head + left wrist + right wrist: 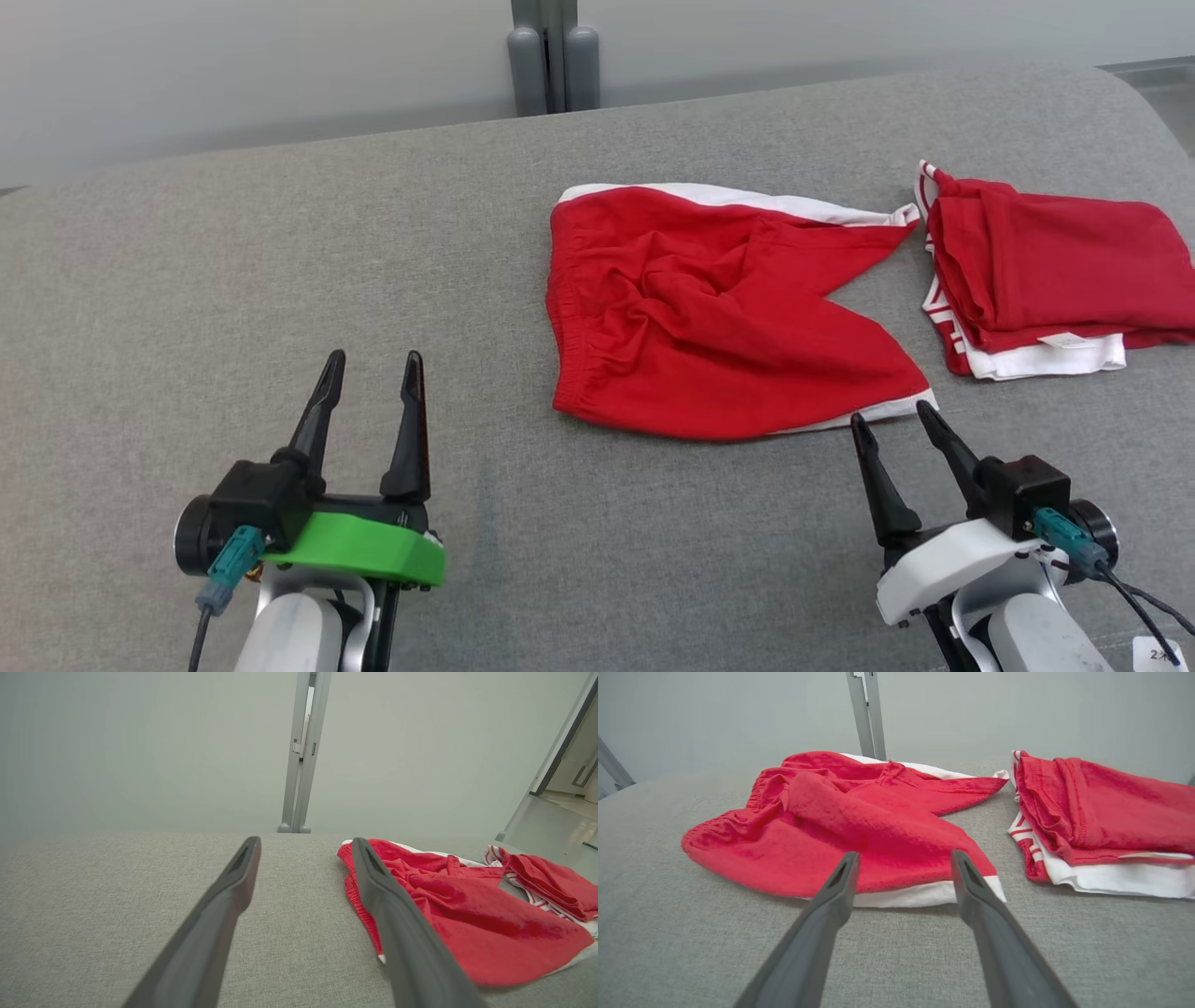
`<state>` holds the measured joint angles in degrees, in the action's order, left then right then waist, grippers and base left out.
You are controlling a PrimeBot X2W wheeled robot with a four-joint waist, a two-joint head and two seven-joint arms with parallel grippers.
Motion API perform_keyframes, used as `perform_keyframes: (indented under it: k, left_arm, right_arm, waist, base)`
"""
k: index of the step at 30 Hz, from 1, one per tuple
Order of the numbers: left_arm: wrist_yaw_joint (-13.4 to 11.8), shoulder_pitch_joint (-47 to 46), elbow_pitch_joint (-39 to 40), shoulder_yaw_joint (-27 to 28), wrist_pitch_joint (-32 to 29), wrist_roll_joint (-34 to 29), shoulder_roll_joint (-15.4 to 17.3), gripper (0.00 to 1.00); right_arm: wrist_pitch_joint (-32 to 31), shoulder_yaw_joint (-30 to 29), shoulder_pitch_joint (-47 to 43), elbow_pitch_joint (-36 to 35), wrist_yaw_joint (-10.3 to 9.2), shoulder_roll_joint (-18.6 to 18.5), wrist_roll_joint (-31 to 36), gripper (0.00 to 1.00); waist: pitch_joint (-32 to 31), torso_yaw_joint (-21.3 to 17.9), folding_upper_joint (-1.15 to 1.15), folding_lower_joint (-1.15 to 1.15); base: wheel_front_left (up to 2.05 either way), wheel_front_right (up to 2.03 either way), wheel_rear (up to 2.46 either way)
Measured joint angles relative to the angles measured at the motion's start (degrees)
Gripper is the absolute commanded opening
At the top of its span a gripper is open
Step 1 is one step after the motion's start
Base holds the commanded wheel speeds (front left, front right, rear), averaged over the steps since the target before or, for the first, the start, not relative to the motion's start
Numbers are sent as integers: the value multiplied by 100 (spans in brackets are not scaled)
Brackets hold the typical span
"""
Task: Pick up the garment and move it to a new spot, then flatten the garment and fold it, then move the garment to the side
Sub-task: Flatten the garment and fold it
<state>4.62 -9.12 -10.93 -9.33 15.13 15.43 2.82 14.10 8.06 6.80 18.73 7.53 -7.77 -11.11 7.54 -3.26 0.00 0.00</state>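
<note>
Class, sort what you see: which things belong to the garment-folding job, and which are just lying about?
In the job: rumpled red shorts; right end effector, open by their white hem; left end effector, open, apart from them.
Lying about: folded red-and-white stack right of the shorts; grey post behind the grey surface.

The place looks like a bare test room or lab rather than a home. A wide counter (280, 280) covered in plain grey fabric stands against pale frosted partition panels (140, 742) joined by a grey metal post (303, 751). Beside them a doorway (572, 760) opens onto a polished floor (546, 830). Red shorts (709, 317) and a folded stack of clothes (1055, 271) lie on the counter.
</note>
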Motion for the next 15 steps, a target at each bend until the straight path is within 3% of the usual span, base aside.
perform_keyframes:
  k: [8,15]
  left_arm:
    - [144,-74,-315,-236,1,-86,0,100]
    - [267,-586,-1636,-1131,0,-450,132,100]
  right_arm:
    - [73,-170,-21,22,-1,176,-87,100]
    - [90,-294,151,-247,-1,163,-81,100]
  waist:
    - [47,-221,0,0]
    - [234,-361,0,0]
  base:
    - [0,0,0]
    - [0,0,0]
